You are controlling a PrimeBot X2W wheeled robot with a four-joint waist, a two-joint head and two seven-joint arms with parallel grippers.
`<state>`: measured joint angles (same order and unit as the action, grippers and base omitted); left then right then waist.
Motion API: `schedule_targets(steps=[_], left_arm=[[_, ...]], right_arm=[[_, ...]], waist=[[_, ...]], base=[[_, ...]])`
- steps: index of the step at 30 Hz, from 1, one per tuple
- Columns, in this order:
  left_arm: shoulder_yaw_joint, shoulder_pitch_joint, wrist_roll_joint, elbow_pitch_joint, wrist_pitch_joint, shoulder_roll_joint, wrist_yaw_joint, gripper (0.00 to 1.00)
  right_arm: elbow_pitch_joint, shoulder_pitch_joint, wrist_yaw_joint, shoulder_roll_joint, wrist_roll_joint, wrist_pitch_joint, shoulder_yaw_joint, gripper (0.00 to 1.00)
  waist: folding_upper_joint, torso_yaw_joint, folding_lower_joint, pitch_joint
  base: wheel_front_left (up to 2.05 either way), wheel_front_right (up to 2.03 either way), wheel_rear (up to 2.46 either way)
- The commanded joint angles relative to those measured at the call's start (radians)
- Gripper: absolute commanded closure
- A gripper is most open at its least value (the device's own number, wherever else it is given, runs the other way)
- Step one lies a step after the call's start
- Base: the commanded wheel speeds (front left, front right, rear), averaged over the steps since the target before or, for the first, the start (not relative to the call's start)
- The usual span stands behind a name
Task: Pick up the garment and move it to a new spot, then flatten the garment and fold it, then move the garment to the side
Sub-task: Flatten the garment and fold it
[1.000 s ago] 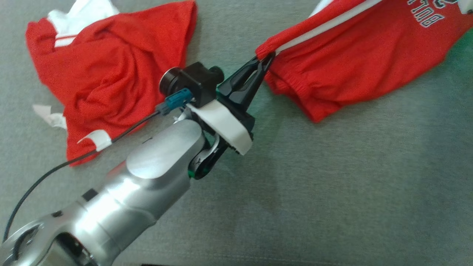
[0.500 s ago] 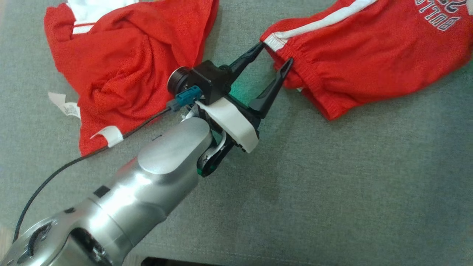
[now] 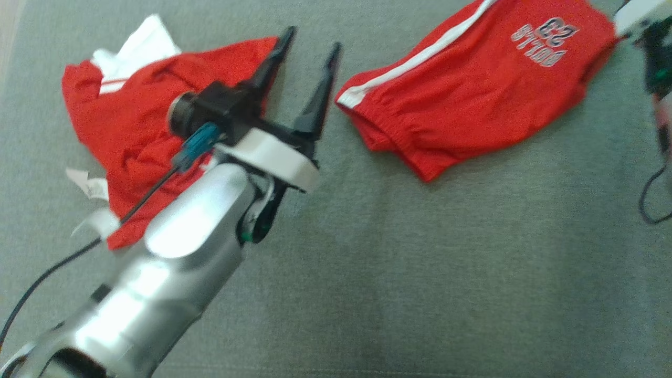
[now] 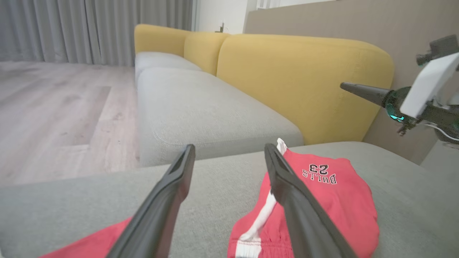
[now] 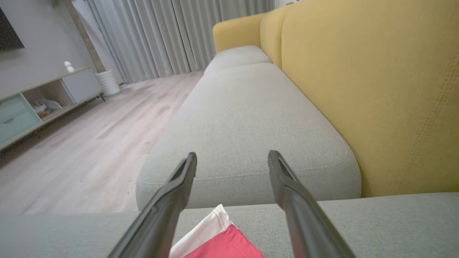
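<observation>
Two red garments are shown on the grey sofa seat (image 3: 420, 273). The red shorts (image 3: 472, 100), lettered BULLS 23 and striped white, are laid out at upper right in the head view; a crumpled red jersey (image 3: 142, 115) is seen apart at left. Between them the left jaws are held spread wide and empty. The right jaws are likewise spread wide, nothing gripped, near the shorts' far end.
</observation>
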<state>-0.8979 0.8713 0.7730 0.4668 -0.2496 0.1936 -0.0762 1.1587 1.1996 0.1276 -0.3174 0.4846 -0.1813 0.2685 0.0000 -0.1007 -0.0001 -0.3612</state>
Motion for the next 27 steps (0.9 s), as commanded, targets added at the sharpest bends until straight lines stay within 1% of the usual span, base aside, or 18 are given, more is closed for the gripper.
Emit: schedule_targets(steps=[1, 5, 8, 10, 13, 14, 15, 19, 22, 23, 27], left_arm=[[0.069, -0.006, -0.038, -0.054, -0.012, 0.042, -0.027, 0.00], [0.172, -0.097, -0.127, -0.135, -0.012, 0.075, -0.084, 0.00], [0.234, -0.173, -0.198, -0.188, -0.012, 0.096, -0.119, 0.00], [0.269, -0.227, -0.245, -0.217, -0.012, 0.110, -0.141, 0.00], [0.295, -0.313, -0.326, -0.254, -0.012, 0.128, -0.169, 0.00], [0.295, -0.313, -0.326, -0.254, -0.012, 0.128, -0.169, 0.00], [0.305, -0.347, -0.338, -0.264, -0.012, 0.125, -0.175, 0.00], [0.341, -0.486, -0.382, -0.288, -0.012, 0.112, -0.191, 0.00], [0.362, -0.574, -0.416, -0.296, -0.012, 0.099, -0.193, 0.00], [0.368, -0.610, -0.436, -0.294, -0.012, 0.088, -0.181, 0.00], [0.391, -0.624, -0.459, -0.291, -0.012, 0.062, -0.144, 0.00]], right_arm=[[-0.074, -0.043, 0.003, 0.021, 0.032, -0.029, 0.028, 0.00], [-0.231, -0.177, 0.003, 0.036, 0.100, -0.068, 0.082, 0.00], [-0.356, -0.292, 0.003, 0.045, 0.132, -0.078, 0.097, 0.00], [-0.445, -0.374, 0.003, 0.056, 0.136, -0.080, 0.082, 0.00], [-0.576, -0.522, 0.003, 0.081, 0.089, -0.080, 0.031, 0.00], [-0.576, -0.522, 0.003, 0.081, 0.089, -0.080, 0.031, 0.00], [-0.614, -0.575, 0.003, 0.089, 0.055, -0.080, 0.013, 0.00], [-0.711, -0.775, 0.003, 0.154, -0.043, -0.080, -0.038, 0.00], [-0.749, -0.875, 0.003, 0.196, -0.087, -0.080, -0.073, 0.00], [-0.764, -0.914, 0.003, 0.214, -0.101, -0.080, -0.094, 0.00], [-0.784, -0.923, 0.003, 0.226, -0.137, -0.072, -0.101, 0.00]], waist=[[0.0000, 0.048, 0.0001, 0.060], [0.0000, 0.084, 0.0001, 0.119], [0.0000, 0.109, 0.0001, 0.159], [0.0000, 0.125, 0.0001, 0.182], [0.0000, 0.142, 0.0001, 0.215], [0.0000, 0.142, 0.0001, 0.215], [0.0000, 0.145, 0.0001, 0.224], [0.0000, 0.160, 0.0001, 0.250], [0.0000, 0.161, 0.0001, 0.256], [0.0000, 0.154, 0.0001, 0.253], [0.0000, 0.131, 0.0001, 0.226]], base=[[0.00, 0.00, 0.00], [0.00, 0.00, 0.00], [0.00, 0.00, 0.00], [0.00, 0.00, 0.00], [0.00, 0.00, 0.00], [0.00, 0.00, 0.00], [0.00, 0.00, 0.00], [0.00, 0.00, 0.00], [0.00, 0.00, 0.00], [0.00, 0.00, 0.00], [0.00, 0.00, 0.00]])
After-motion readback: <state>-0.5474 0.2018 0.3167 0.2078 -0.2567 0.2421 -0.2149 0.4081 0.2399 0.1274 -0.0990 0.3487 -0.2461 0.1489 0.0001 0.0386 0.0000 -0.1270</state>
